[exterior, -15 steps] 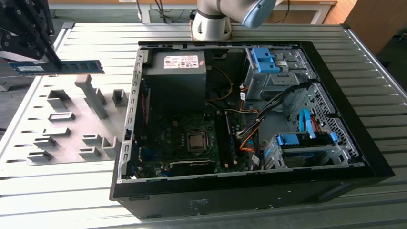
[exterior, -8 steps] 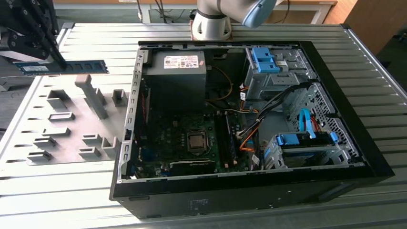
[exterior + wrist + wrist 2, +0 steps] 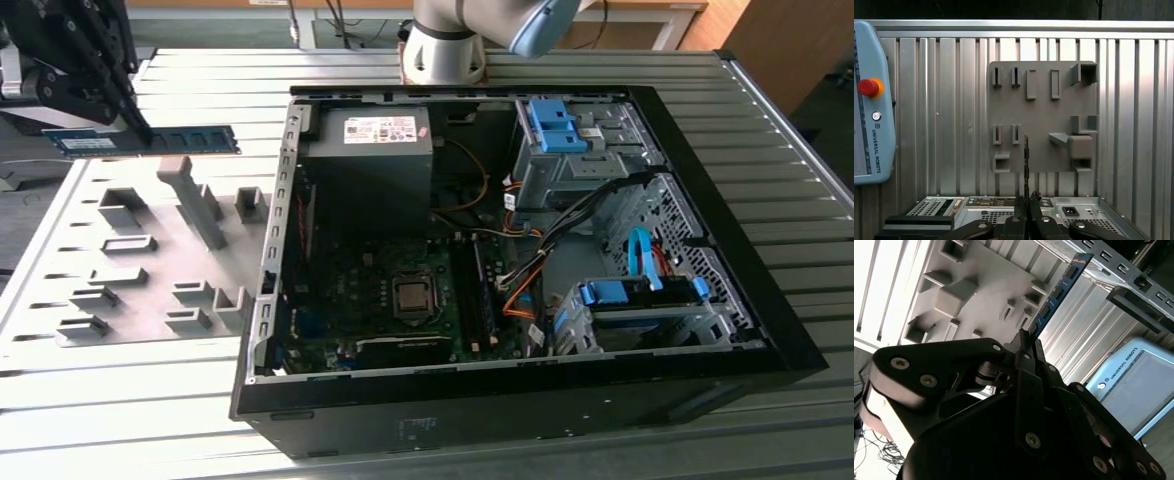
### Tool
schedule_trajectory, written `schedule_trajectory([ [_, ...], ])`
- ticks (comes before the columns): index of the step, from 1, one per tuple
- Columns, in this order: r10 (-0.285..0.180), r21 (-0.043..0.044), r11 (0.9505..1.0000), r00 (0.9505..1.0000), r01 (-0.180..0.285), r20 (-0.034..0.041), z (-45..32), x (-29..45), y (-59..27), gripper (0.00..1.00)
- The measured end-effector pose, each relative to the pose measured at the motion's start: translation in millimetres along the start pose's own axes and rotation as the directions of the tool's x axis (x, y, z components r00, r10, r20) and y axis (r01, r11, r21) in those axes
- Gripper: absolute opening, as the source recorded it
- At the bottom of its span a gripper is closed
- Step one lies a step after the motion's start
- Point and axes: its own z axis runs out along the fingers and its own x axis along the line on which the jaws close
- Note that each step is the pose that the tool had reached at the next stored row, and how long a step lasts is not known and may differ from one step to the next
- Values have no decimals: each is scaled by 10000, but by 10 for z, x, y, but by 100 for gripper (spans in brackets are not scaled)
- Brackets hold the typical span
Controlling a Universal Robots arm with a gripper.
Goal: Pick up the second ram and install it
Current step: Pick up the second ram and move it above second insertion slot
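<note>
the black metal gripper [image 3: 1026, 337], a claw of bolted link bars, sits nearest in both wrist views. its fingertips are pinched together on the second ram [image 3: 1059, 292], a slim long blue-green memory stick with a row of black chips. in the exterior view the stick lies level in the claw, held in the air over the ribbed aluminium table [image 3: 787, 180]. it is near the flat grey plastic holder plate [image 3: 147, 290] with raised blocks but apart from it, and to the exterior view's left of the open black computer case [image 3: 534, 395]. a pale blue teach pendant [image 3: 869, 140] with a red button lies on the table.
</note>
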Motion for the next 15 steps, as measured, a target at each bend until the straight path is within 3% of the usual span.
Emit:
schedule_trajectory([
  [15, 0, -1, 10000, 10000, 0, -1, 5, -2, -171, 14],
])
